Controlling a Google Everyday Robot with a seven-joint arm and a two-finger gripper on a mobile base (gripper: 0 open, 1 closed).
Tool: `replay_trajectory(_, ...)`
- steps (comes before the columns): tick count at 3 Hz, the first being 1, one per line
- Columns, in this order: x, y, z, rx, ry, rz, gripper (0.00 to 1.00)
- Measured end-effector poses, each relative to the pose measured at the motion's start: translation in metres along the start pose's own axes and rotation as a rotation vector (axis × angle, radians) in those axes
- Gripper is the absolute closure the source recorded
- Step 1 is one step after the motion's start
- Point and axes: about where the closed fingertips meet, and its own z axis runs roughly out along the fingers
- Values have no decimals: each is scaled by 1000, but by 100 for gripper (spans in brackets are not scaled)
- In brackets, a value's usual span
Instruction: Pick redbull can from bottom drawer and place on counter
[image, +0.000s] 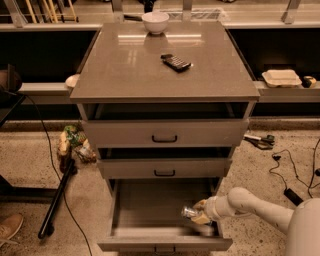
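The bottom drawer (145, 210) is pulled out wide, with a flat grey floor. The redbull can (188, 213) shows as a shiny silver end at the drawer's right side, just above the floor. My gripper (201, 213) reaches in from the right over the drawer's side wall, its pale fingers (202, 204) closed above and below the can. The counter (150, 65) is the glossy grey-brown slab on top of the cabinet, well above the gripper.
A white bowl (155, 21) stands at the counter's back edge and a black keypad handset (176, 62) lies near its middle. The top drawer (165, 132) and middle drawer (165, 167) stick out slightly above the gripper. Cables and a black pole lie on the floor.
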Motion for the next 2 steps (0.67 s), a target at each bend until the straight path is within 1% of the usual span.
replay_trajectory(1, -17, 1, -12, -2, -25, -48, 100)
replay_trajectory(2, -47, 5, -40, 1, -59, -131, 100)
